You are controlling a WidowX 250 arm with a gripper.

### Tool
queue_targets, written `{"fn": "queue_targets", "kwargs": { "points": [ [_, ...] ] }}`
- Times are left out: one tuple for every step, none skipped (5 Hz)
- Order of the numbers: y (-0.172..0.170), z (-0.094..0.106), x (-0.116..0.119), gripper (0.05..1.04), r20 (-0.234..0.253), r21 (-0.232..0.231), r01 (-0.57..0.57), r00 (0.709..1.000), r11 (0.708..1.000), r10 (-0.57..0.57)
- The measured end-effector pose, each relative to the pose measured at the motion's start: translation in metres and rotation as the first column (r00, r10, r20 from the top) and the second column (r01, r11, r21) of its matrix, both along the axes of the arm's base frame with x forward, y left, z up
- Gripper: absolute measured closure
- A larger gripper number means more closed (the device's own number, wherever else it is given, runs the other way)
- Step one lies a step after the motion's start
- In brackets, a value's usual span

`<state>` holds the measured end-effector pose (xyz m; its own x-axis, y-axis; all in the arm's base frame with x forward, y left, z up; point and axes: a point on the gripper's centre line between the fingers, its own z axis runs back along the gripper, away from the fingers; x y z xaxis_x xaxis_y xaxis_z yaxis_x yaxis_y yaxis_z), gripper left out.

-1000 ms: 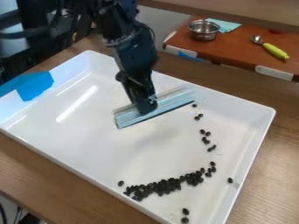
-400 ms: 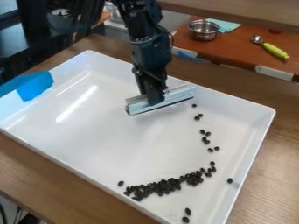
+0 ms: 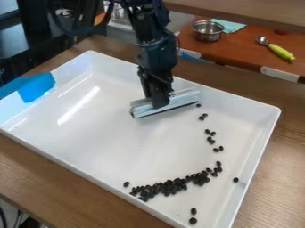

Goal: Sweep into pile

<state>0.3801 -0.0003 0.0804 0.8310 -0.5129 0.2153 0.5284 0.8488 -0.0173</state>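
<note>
White plastic-looking tray (image 3: pixel 119 147), one, rectangular, with low raised walls; set on a wood-grained bench (image 3: pixel 65 171).

Camera view. Robot arm (image 3: pixel 156 53), one, black, entering at the top edge and hanging down over the far part of the tray. Tool (image 3: pixel 159 103), black, one, pointing downward, clenched on the middle of a sweeper bar (image 3: pixel 183 98). Bar: long, straight, pale blue-grey, with a dark lower edge; set aslant, its right end close to the far wall, its left end nearer the viewer. Whether it touches the tray floor cannot be told.

Beans, small, dark, in several lots:
- Main band (image 3: pixel 170 186), crowded, many touching, along the near side of the tray, well apart from the bar, curving up at its right end.
- Loose trail (image 3: pixel 211 140), mostly pairs, running from that right end towards the bar; its farthest bean (image 3: pixel 198 105) just beside the bar's right end.
- Single bean (image 3: pixel 126 184), just left of the band.
- Single bean (image 3: pixel 236 180), near the right wall.
- Two beans (image 3: pixel 193 215), towards the near corner.

Blue tape (image 3: pixel 37 87), over the tray's left wall.

Behind, on a red-brown surface (image 3: pixel 250 58): metal pot (image 3: pixel 208 33); teal cloth (image 3: pixel 231 26), beside it; spoon with yellow-green handle (image 3: pixel 280 52), lying to the right.
</note>
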Motion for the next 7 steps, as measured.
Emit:
{"fn": "queue_targets", "kwargs": {
  "points": [
    [-0.003, 0.000, -0.001, 0.741, -0.003, -0.004, 0.015, 1.000, 1.000, -0.015],
    [-0.010, -0.001, -0.002, 0.741, -0.004, -0.006, 0.042, 0.999, 0.999, -0.042],
    [-0.016, -0.003, -0.003, 0.741, -0.007, -0.014, 0.057, 0.998, 0.998, -0.057],
    [-0.021, -0.008, -0.008, 0.741, -0.025, -0.016, 0.061, 0.998, 0.998, -0.061],
    [-0.028, -0.011, -0.014, 0.741, -0.044, -0.014, 0.089, 0.995, 0.996, -0.089],
    [-0.031, -0.012, -0.022, 0.741, -0.064, -0.035, 0.106, 0.992, 0.994, -0.108],
    [-0.034, -0.012, -0.035, 0.741, -0.083, -0.052, 0.130, 0.988, 0.990, -0.134]
  ]
}}
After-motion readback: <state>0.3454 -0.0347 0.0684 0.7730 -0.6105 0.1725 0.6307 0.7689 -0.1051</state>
